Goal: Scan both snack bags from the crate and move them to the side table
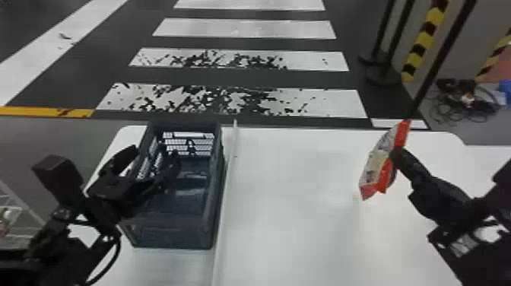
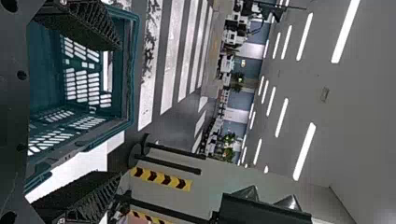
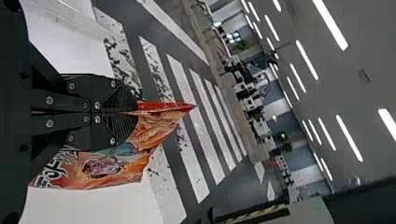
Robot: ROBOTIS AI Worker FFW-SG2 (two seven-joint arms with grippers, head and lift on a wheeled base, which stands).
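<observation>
In the head view my right gripper [image 1: 397, 154] holds a red snack bag [image 1: 376, 171] above the right part of the white table. The right wrist view shows that gripper [image 3: 135, 112] shut on the edge of the orange and red bag [image 3: 107, 168]. At the left, my left gripper [image 1: 157, 161] is over the dark crate [image 1: 211, 213], its fingers spread apart. From the left wrist, the open gripper [image 2: 116, 112] has the teal crate [image 2: 133, 70] beyond its fingers, with nothing between them. No bag is visible inside the part of the crate that shows.
The crate stands on the left of the white table [image 1: 289, 182], beside a raised strip [image 1: 228, 178] running front to back. Black posts with yellow and black striping [image 1: 424, 42] stand past the table at the right. A white wire rack [image 1: 17, 213] is at the far left.
</observation>
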